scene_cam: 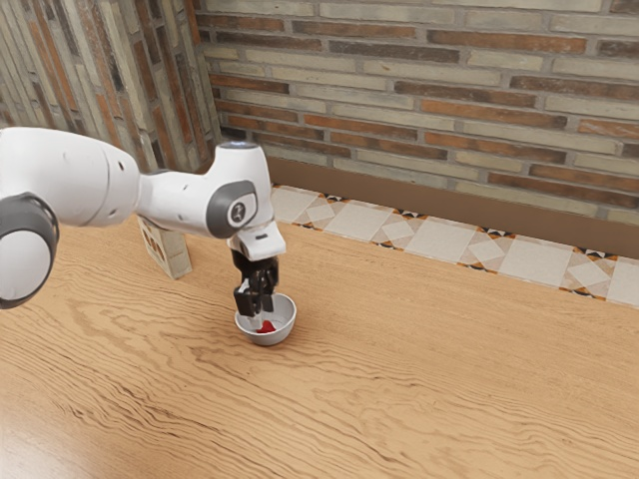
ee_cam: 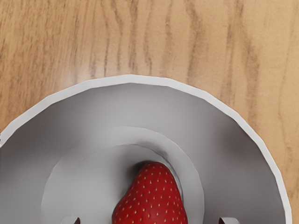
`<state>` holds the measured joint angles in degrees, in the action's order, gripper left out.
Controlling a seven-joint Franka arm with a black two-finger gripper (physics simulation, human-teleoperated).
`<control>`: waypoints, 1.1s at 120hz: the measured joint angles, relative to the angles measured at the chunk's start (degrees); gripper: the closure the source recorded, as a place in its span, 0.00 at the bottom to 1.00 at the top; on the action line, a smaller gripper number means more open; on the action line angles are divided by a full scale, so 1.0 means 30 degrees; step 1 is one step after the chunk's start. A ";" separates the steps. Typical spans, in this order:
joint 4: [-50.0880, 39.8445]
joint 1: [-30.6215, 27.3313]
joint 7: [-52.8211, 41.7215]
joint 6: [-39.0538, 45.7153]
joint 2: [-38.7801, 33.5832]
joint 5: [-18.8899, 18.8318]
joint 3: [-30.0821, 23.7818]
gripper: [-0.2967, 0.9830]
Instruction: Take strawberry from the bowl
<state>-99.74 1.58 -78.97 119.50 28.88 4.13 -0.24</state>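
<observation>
Wrist view: your 2 fingers (ee_cam: 229, 220) are spread, the strawberry (ee_cam: 153, 200) is in the bowl (ee_cam: 149, 80); grasp and lift are left.

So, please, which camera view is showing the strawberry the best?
The wrist view: the strawberry is large there, with its seeds and rounded narrow end clear against the inside of the bowl, though the picture's edge cuts it off. In the exterior view it is a small red patch in the bowl, close to the gripper.

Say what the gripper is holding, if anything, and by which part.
Nothing held: the black two-finger gripper is open, fingertips apart, with visible gaps to the red, seed-dotted strawberry between them.
</observation>
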 joint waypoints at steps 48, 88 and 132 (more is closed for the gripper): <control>0.0308 0.0028 -0.1958 0.0041 0.0562 0.0067 -0.0009 0.50; 0.0310 0.0019 -0.2831 0.0064 0.0761 0.0174 -0.0008 0.55; 0.0303 -0.0001 -0.3362 -0.0090 0.0752 0.0354 0.0050 0.63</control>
<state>-98.83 1.58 -89.06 119.23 31.14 5.19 -0.09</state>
